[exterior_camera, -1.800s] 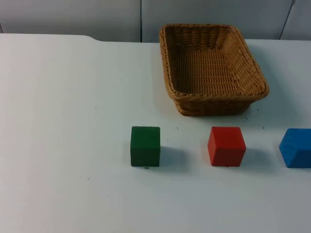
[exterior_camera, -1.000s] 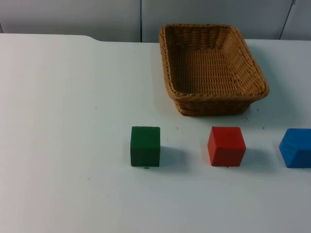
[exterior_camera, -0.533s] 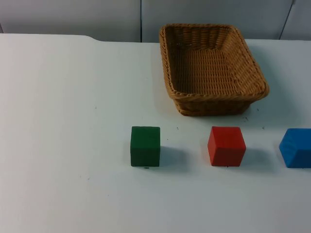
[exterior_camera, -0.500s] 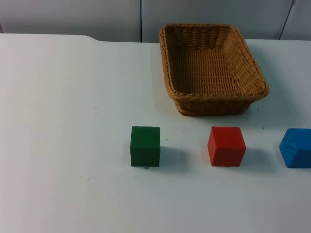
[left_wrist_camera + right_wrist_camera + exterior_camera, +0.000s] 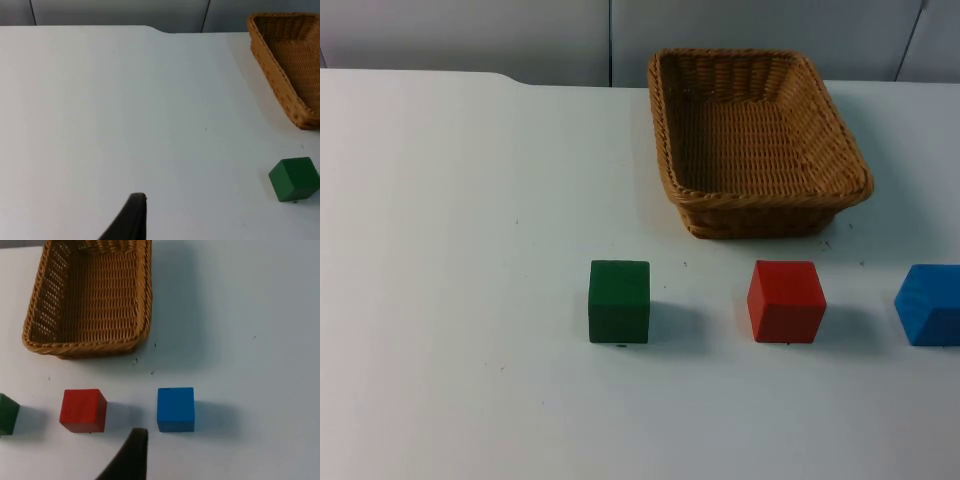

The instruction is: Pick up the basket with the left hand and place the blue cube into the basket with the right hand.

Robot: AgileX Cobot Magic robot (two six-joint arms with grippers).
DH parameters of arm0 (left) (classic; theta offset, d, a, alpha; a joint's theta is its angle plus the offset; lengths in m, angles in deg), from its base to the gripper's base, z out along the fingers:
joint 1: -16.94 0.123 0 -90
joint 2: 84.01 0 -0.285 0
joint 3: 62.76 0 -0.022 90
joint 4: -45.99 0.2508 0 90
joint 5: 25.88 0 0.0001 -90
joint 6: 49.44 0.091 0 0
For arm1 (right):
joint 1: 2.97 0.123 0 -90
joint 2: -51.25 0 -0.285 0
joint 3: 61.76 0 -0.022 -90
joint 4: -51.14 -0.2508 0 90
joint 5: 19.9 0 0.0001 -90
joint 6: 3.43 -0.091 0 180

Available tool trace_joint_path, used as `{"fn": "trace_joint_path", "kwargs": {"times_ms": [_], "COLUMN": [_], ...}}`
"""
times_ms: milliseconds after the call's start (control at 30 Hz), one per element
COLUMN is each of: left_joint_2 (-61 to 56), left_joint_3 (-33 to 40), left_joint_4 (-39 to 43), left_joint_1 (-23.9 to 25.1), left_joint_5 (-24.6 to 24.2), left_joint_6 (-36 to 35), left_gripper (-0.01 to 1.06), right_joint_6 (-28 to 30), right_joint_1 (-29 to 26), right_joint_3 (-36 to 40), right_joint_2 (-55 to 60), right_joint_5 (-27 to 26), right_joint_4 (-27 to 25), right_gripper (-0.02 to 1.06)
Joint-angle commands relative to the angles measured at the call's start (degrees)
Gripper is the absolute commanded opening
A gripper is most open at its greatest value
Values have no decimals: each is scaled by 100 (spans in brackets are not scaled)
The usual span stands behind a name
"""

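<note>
In the top view, the wicker basket [image 5: 758, 140] stands upright and empty on the white table [image 5: 450, 250], close to the grey partition wall [image 5: 470, 35]. On the side of the basket away from the wall, three cubes lie in a row, each apart from the basket and from one another: the green cube [image 5: 619, 301], the red cube [image 5: 786, 301] directly in front of the basket, and the blue cube [image 5: 929, 304] farthest out beyond the basket's corner.

In the left wrist view, the left gripper [image 5: 131, 220] hangs over bare table, well apart from the basket [image 5: 290, 65] and the green cube [image 5: 294, 179]; one cannot tell how its fingers stand.

In the right wrist view, the right gripper [image 5: 131, 456] hovers near the blue cube [image 5: 175, 409], between it and the red cube [image 5: 83, 410], touching neither; the basket [image 5: 90, 297] lies beyond them. Its finger state cannot be told.
</note>
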Motion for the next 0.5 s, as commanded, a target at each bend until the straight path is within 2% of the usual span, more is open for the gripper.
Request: {"fn": "trace_joint_path", "kwargs": {"times_ms": [0,300,467], "left_joint_2": [318,1536,2218], "left_joint_3": [-167,-353,-607], "left_joint_4": [-89,-336,-733], "left_joint_1": [24,24,24], "left_joint_5": [204,845,951], "left_joint_6": [92,276,720], "left_gripper": [105,105,105], "right_joint_6": [46,155,155], "right_joint_1": [12,12,12], "right_joint_3": [-145,-184,-184], "right_joint_2": [447,2140,2761], "right_joint_5": [-188,-801,-965], "right_joint_4": [22,7,2], "right_gripper": [103,103,103]}}
